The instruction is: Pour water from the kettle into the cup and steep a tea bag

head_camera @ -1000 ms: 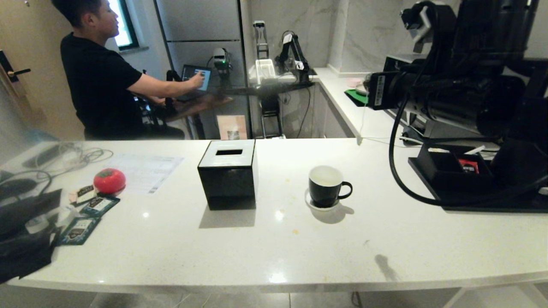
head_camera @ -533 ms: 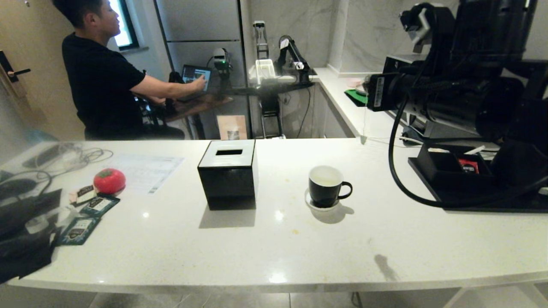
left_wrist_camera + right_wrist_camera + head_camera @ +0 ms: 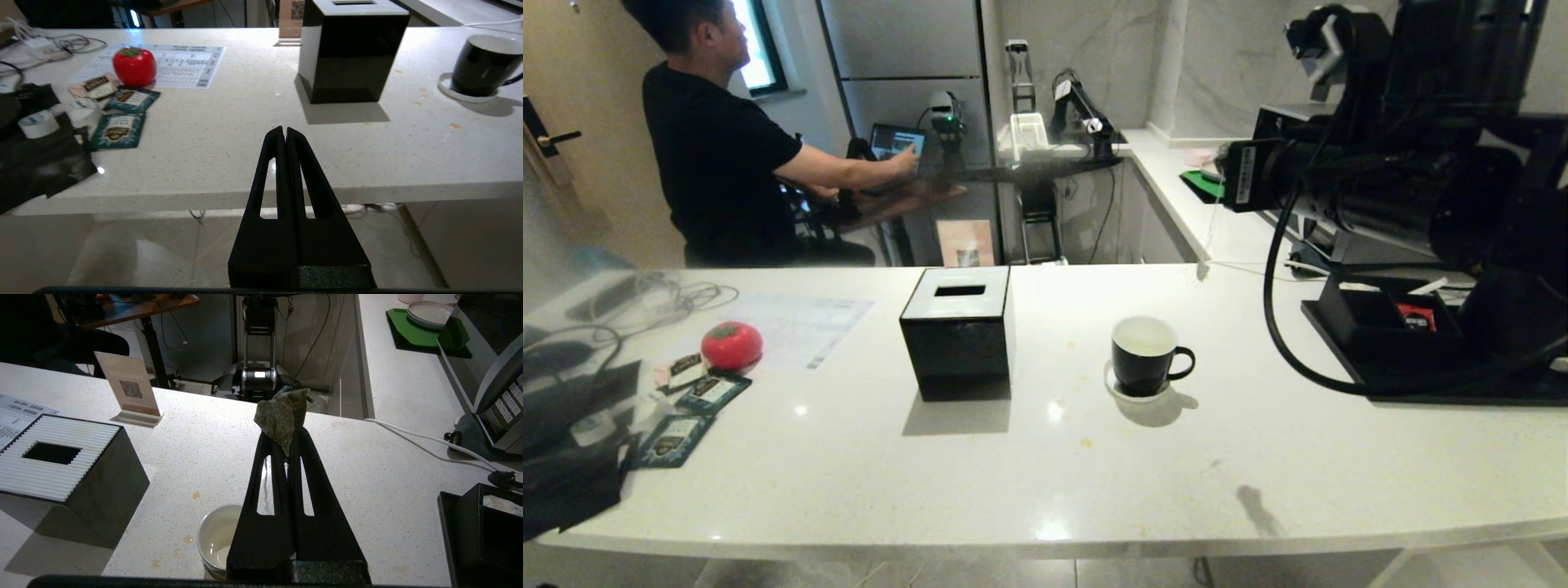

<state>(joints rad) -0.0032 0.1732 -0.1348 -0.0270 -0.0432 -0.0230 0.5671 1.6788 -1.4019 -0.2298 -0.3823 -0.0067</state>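
From the head camera, the cup (image 3: 1145, 356) stands on its small saucer (image 3: 1112, 384) near the middle of the white counter (image 3: 1045, 482), handle to the right, with a black slotted box (image 3: 958, 331) to its left. Far left lie a red tomato-shaped thing (image 3: 732, 345) and some teal sachets (image 3: 690, 412). The right arm (image 3: 1372, 192) fills the upper right, above a black tray (image 3: 1388, 343). A person (image 3: 719, 139) works at a screen well behind the counter. No kettle can be made out in this view.

The left wrist camera shows the left gripper (image 3: 284, 132) empty, its fingers pressed together, hanging off the near edge of the counter, well apart from the cup (image 3: 482, 65).

The right wrist camera shows the right gripper (image 3: 291, 435) clamped on the tea bag (image 3: 282, 416), which sticks up crumpled and darkened between the tips (it looks wet, though that is a judgement). It hangs to the right of and beyond the cup (image 3: 216, 535), whose white inside holds a little pale liquid.

The tea bag will likely handle as light, limp and easily torn, clinging to the fingers if wet; a pinch at the top or on the string, which can be seen hanging down, would suit it best. The cup is stiff, glossy and probably slippery, best taken by the handle
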